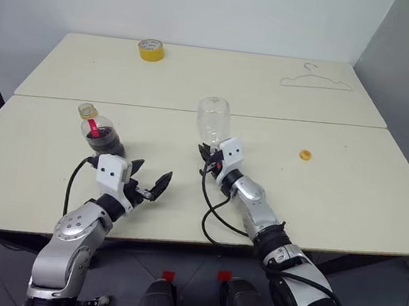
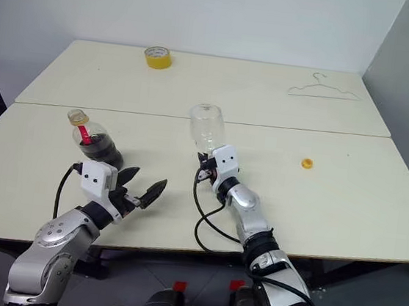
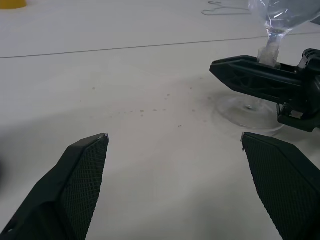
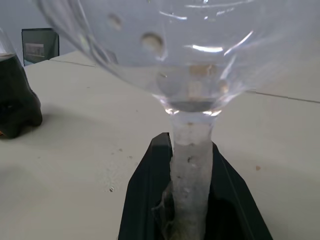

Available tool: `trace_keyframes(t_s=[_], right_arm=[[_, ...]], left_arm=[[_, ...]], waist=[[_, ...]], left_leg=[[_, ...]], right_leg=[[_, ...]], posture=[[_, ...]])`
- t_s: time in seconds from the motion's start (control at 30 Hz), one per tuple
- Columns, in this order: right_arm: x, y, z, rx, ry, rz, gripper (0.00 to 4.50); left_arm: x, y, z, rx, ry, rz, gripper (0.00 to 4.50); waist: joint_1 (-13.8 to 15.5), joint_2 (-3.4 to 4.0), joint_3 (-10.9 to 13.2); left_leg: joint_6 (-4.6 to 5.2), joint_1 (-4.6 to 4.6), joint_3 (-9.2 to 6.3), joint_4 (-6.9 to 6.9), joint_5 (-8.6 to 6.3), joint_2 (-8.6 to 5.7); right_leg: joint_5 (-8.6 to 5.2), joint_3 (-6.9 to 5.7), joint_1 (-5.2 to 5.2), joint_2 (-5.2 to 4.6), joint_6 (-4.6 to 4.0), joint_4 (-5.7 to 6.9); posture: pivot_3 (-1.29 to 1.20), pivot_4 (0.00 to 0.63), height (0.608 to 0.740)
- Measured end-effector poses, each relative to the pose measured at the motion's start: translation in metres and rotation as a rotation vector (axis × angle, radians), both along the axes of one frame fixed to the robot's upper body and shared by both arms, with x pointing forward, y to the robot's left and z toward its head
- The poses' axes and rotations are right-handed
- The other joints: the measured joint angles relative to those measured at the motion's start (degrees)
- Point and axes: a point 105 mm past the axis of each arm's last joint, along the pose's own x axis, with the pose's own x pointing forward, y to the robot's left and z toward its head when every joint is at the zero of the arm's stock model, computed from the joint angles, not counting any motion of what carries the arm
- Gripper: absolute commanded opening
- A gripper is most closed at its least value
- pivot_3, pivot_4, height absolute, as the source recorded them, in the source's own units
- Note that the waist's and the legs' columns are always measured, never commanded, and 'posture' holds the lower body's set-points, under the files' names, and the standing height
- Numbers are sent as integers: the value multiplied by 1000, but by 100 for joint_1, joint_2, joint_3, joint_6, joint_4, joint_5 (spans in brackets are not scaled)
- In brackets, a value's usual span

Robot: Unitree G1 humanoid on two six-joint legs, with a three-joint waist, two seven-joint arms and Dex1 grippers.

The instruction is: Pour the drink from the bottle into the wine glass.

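Behind the glass stem (image 4: pixel 190 150), bottle (image 4: pixel 15 107) visible.

Two pale tables (image 1: pixel 198 78) end to end, plain white wall (image 1: pixel 206 9) behind.

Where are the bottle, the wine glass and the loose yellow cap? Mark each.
bottle (image 1: pixel 103 138), left eye view, dark lower body.
wine glass (image 1: pixel 212 121), left eye view, bowl.
loose yellow cap (image 1: pixel 305 155), left eye view, its top.
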Motion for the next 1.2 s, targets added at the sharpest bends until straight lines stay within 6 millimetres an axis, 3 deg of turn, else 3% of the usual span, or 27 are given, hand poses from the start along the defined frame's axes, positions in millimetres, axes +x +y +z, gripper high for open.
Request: trace_keyframes(t_s=[0.2,0.5,0.9,1.2], right_arm=[[-10,8,-11,-94,-66,16,178],[-9,4,-15,-94,-73,-11,178],[-5,-5,-29,-90,13,-28,4442],[-5,-5,-28,-89,11,-28,4479]], left_arm=[[0,0,0,8,0,1,4500],[0,0,0,10,0,0,4500],[0,1,0,20,1,-2,4500],[0,1,0,26,1,-6,4500]], waist=[[0,-1,-1],[0,-5,-7],[-12,-12,-13],[-14,-10,-14]], left_leg=[[0,1,0,0,0,0],[0,12,-1,1,0,0],[-1,66,-12,1,-1,6],[-1,61,-1,-2,-1,30]], right_leg=[[-1,0,0,0,-2,1],[-1,0,12,-1,-2,1],[-5,-6,80,-6,-7,-33],[-5,-8,93,-11,-7,-88]], posture=[[0,150,740],[0,150,740],[0,150,740],[0,150,740]])
